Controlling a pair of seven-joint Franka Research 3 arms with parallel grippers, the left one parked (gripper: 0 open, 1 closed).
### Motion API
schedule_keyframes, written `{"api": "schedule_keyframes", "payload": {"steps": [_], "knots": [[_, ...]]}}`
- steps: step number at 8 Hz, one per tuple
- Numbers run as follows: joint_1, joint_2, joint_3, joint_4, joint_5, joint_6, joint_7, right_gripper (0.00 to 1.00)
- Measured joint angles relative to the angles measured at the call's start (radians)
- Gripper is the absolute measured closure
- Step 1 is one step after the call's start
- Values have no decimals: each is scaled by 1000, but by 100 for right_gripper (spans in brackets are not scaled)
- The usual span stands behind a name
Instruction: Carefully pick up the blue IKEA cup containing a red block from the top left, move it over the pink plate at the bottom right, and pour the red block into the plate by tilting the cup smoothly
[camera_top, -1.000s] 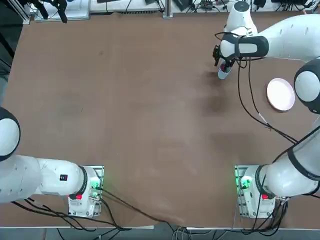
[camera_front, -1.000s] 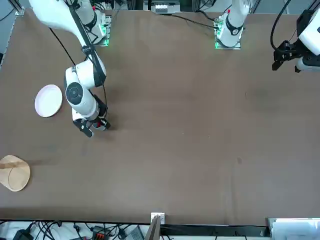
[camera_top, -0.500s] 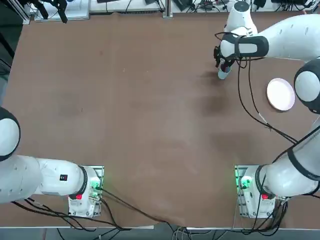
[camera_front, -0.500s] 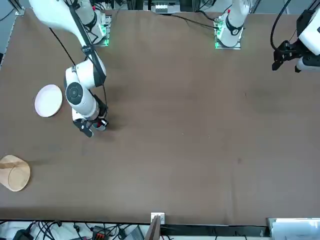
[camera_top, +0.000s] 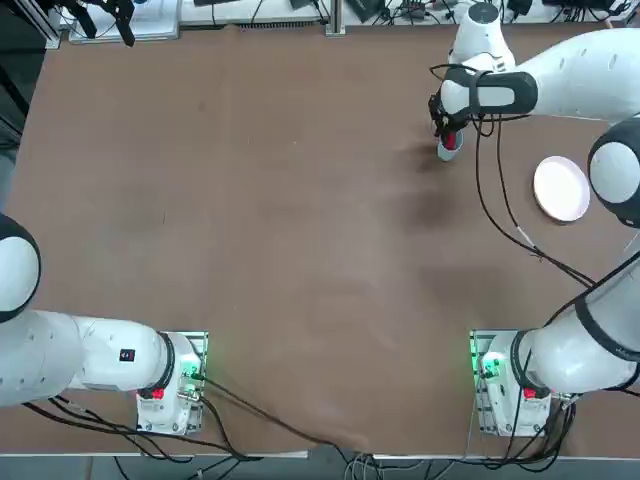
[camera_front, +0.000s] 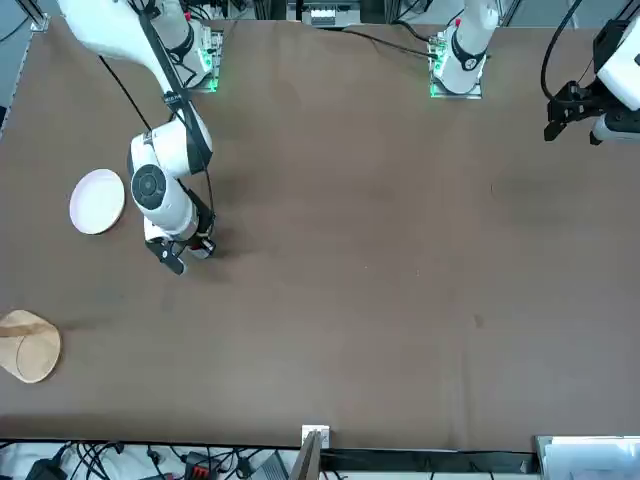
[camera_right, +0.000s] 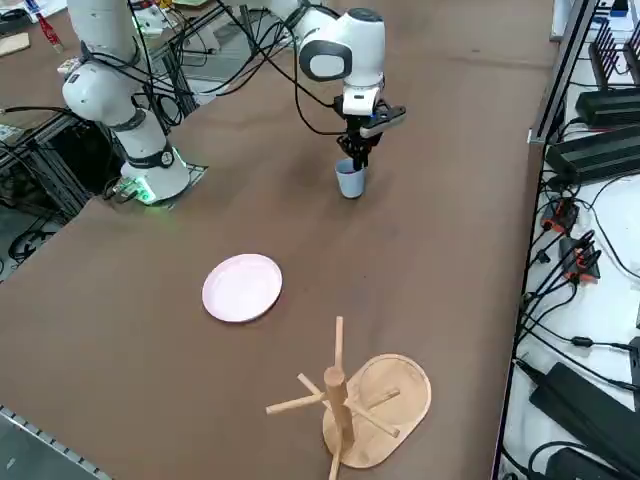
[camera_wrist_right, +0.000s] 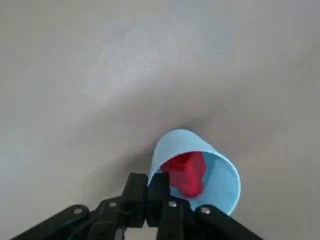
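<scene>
The right gripper (camera_wrist_right: 159, 200) is down at the cup, and its two black fingers (camera_wrist_right: 135, 192) are pinched together on the rim wall of the blue IKEA cup (camera_wrist_right: 215, 170): one finger inside the mouth, one outside. The cup is a small light-blue tumbler with a round rim, slightly tapered, and it stands on the table. Inside it sits the red block (camera_wrist_right: 186, 172), bright red, chunky, resting against the wall nearest the fingers.

From the right side the cup (camera_right: 349, 180) stands upright under the white wrist, the gripper (camera_right: 352, 160) reaching straight down onto its rim. From overhead only a sliver of cup (camera_top: 446, 152) peeks out beneath the hand, with a dot of red (camera_top: 451, 141) showing.

The pink plate (camera_right: 242, 287) lies flat and bare, well apart from the cup, a very pale round dish with a shallow rim, wider than the cup. Nearer the side camera stands a wooden peg stand (camera_right: 352, 400) on an oval base.

The table (camera_top: 280, 230) is a broad brown surface, matte, faintly scuffed. Cables and black equipment run along its edges, with green lights glowing at the arm bases.

The count: one cup, one red block, one plate, one wooden stand.
</scene>
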Motion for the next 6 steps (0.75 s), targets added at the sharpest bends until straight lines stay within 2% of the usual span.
{"api": "schedule_keyframes", "payload": {"steps": [2, 6], "knots": [[-1, -3, -4, 4, -1, -6, -13, 98], [-51, -77, -7, 40, 23, -159, -157, 98]]}}
